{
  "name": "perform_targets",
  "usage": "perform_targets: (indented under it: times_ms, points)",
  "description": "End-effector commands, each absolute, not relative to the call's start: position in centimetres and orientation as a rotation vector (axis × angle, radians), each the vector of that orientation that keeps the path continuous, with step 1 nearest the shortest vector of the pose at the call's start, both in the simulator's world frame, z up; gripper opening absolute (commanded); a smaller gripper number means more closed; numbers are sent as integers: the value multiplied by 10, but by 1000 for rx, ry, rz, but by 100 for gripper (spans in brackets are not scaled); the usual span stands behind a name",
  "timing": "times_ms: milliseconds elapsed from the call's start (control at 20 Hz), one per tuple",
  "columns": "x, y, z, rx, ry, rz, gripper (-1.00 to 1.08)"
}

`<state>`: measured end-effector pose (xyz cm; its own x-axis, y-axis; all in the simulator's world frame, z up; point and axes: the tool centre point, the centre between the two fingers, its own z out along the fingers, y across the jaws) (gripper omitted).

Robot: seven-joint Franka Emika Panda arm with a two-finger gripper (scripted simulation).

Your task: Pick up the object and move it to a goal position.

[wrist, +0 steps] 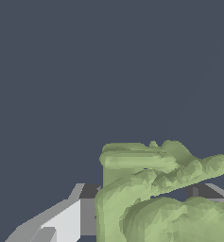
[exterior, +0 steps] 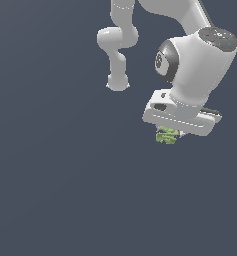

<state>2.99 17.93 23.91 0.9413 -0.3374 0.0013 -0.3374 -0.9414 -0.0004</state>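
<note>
Gripper point(exterior: 168, 135) hangs under the white wrist body w/ the object point(exterior: 166, 136) tucked directly beneath it; in the wrist view the object point(wrist: 156, 198) sits betw. the two fingers, one finger point(wrist: 71, 220) showing on one side and a dark pad peeking out on the other, so it reads as clamped on the object, jaws closed down to the lump's width. Contact faces themselves are hidden by the lump, so exact bite can't be confirmed. Object looks lifted: no shadow or surface contact visible under it in the exterior view, just plain dark grey backdrop, though w/o a visible floor line that's a judgement. No goal marker in either view. Handling, judged from looks: small, so prob. light; lumpy, ridged surface w/ lobes and a flatter slab-like part, prob. rigid, not obviously fragile. Irregular faces mean pads may seat on bumps, not flats, so it could pivot or slip if swung fast. Best hold is across the thick central mass, not the thin protruding lobe. Long axis: in the wrist view the lump seems stretched crosswise, running betw. the fingers, w/ a tapered lobe poking toward one side; in the exterior view it's too small to tell orientation.
</note>
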Motion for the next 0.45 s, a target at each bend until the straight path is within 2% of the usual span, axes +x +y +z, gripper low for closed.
perform_targets:
  times_ms: [0,400]
  points:
    - [33,185,247,-3095,539,0,-100]
    - [37,192,256,-3095,539,0,-100]
